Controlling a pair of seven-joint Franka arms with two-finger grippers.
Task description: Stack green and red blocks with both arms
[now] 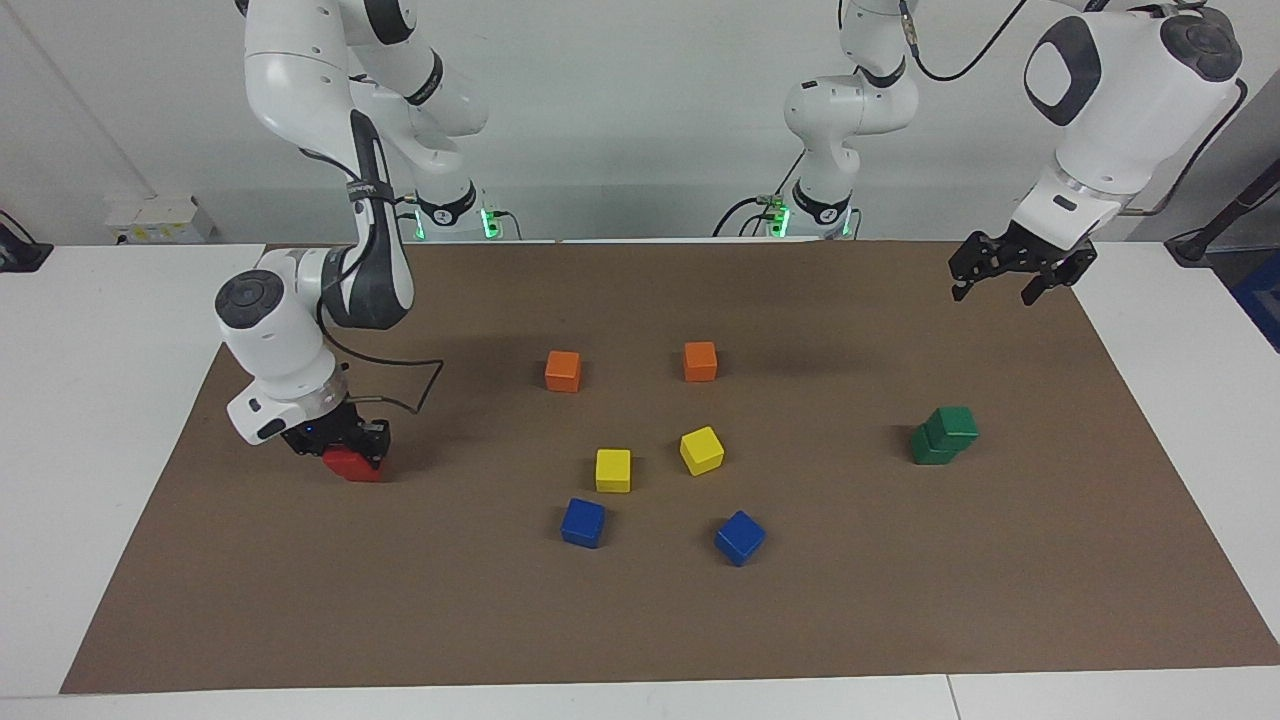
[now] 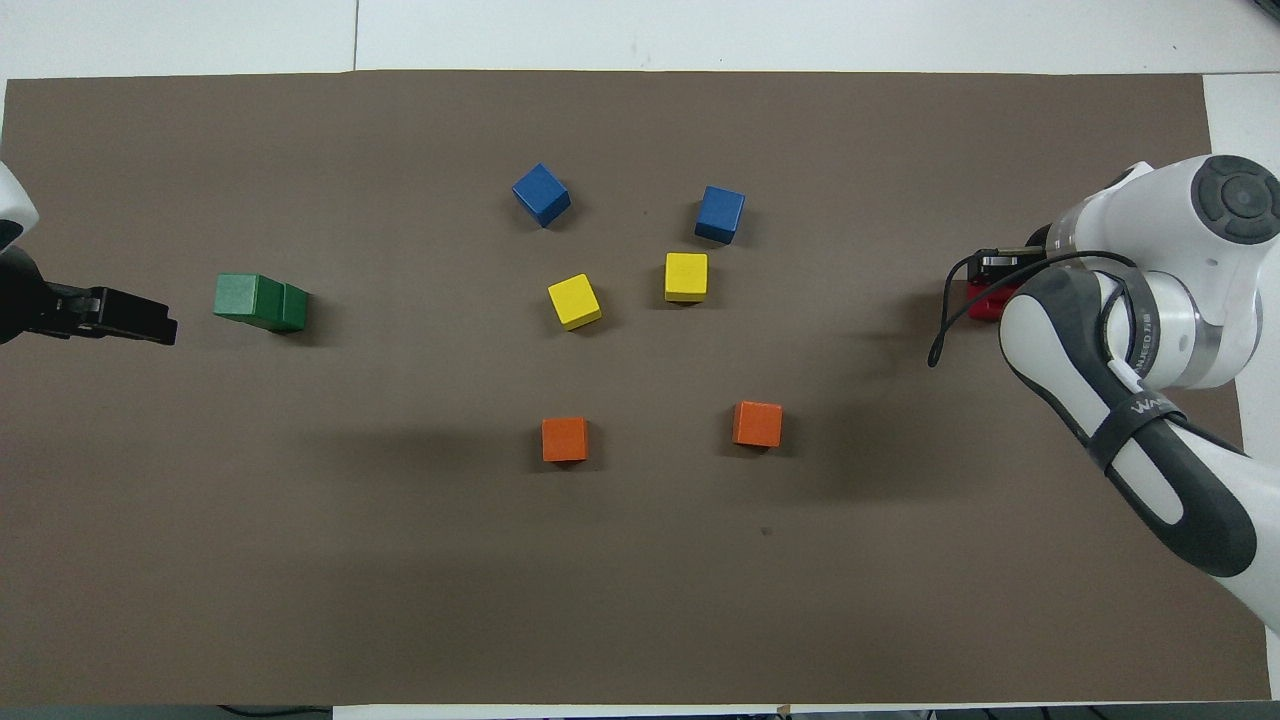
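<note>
We are noting the right hand (image 1: 345, 447) sitting down on the red blocks (image 1: 354, 465) at its end of the worktop (image 1: 100, 400), grip state unclear, while the left hand (image 1: 1010, 272) is waiting raised with fingers apart, since the green blocks (image 1: 944, 435) are already stacked.

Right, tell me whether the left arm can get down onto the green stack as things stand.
Probably yes. The left gripper hangs open in the air toward its own end of the table, and nothing stands beside the green stack; the right gripper is down at the red blocks.
</note>
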